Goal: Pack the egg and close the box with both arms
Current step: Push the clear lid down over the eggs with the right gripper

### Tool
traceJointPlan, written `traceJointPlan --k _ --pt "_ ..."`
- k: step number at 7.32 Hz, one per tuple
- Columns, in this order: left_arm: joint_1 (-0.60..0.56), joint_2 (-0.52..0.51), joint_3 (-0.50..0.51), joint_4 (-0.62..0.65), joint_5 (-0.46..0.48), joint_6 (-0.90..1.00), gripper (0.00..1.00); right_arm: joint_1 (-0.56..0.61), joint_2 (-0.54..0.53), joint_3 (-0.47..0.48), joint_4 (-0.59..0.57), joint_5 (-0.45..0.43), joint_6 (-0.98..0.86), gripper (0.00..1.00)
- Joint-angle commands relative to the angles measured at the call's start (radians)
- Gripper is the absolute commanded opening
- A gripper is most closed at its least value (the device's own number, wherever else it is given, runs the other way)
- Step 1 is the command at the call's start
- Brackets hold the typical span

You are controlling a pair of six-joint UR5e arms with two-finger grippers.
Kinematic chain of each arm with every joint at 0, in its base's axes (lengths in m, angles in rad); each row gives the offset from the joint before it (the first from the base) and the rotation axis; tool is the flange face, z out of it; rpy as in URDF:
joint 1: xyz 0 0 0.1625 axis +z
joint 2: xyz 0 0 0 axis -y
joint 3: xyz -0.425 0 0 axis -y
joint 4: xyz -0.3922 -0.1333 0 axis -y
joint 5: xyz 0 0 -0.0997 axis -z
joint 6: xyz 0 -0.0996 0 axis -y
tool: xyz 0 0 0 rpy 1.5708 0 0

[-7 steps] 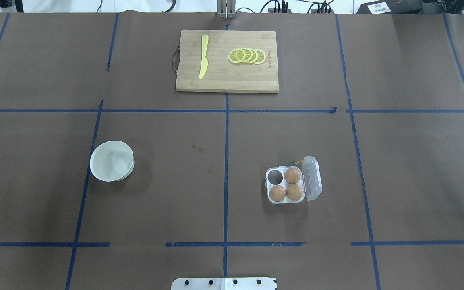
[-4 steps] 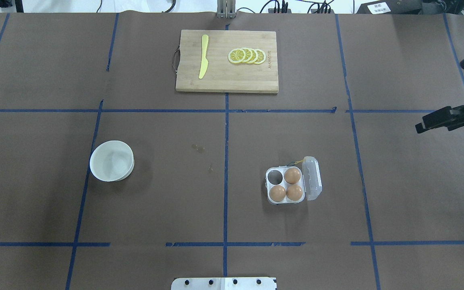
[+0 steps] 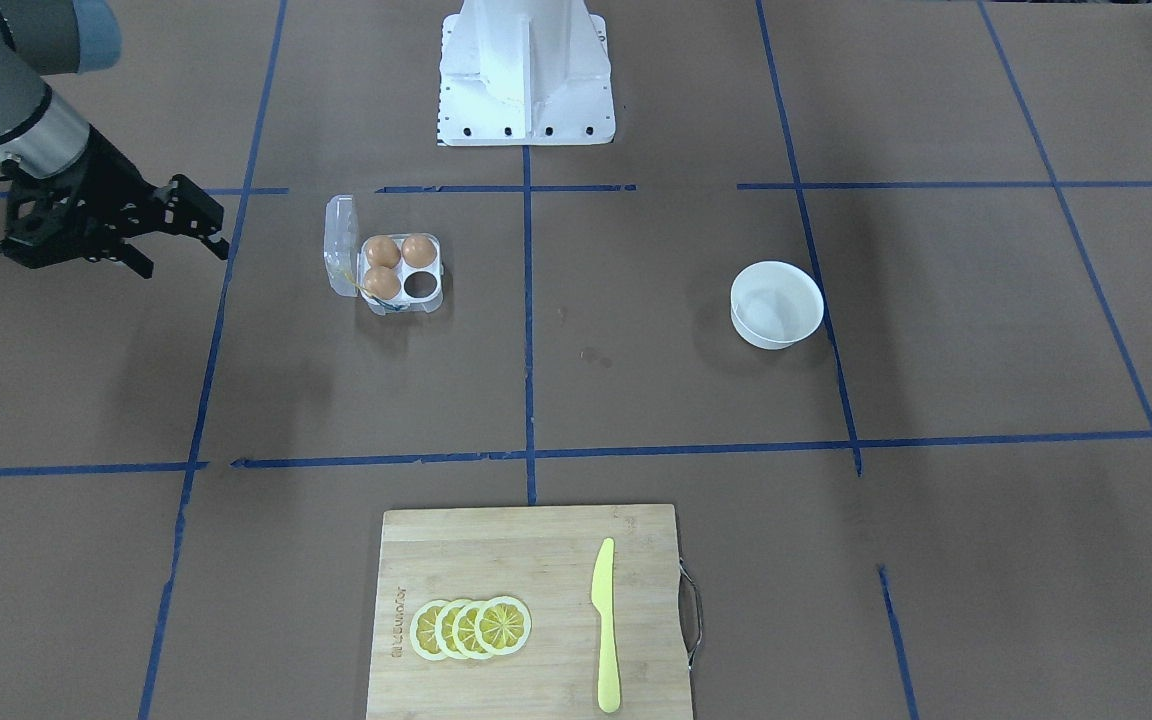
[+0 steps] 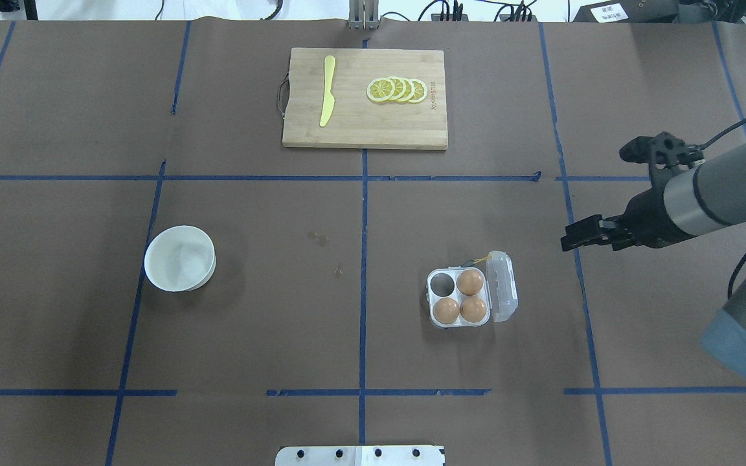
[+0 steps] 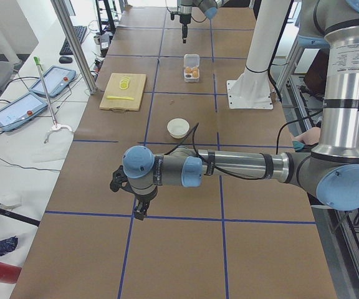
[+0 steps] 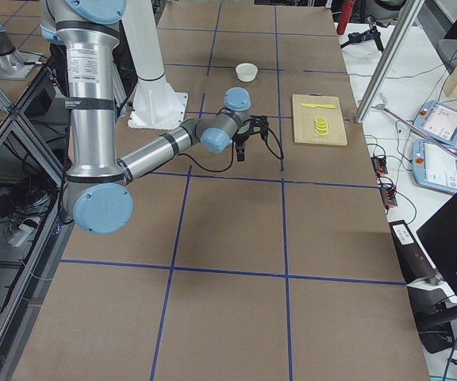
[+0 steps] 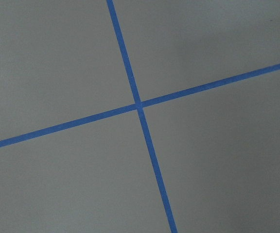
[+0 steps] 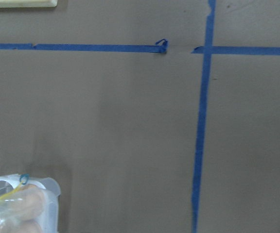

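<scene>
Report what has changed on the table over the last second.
The right arm's black two-finger gripper has swept in from the overhead view's right edge toward the clear plastic four-cell egg carton, and is still apart from it. Nothing was grasped or released. Unmoved: the carton with its lid open, its three brown eggs, the round white bowl, the wooden cutting board.

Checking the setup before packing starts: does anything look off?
Nothing spilled or damaged. The box stands open with three eggs and one empty cell, yet no loose egg shows anywhere; the bowl looks empty.
</scene>
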Motion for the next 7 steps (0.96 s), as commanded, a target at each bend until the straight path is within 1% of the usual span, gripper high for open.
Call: traceJointPlan --k 1,2,3,7 --pt "0.001 -0.007 0.002 -0.001 0.007 0.002 1.00 -0.149 0.084 -0.005 0.001 -0.128 0.169 1.00" --pt "0.001 -0.005 0.002 -0.001 0.008 0.002 1.00 -0.187 0.097 -0.008 0.001 -0.168 0.181 1.00" --pt "0.001 -0.007 0.002 -0.001 0.008 0.002 1.00 -0.200 0.132 -0.017 0.001 -0.183 0.182 1.00" --pt "-0.001 -0.005 0.000 -0.001 0.007 0.002 1.00 -0.203 0.149 -0.026 0.001 -0.185 0.182 1.00"
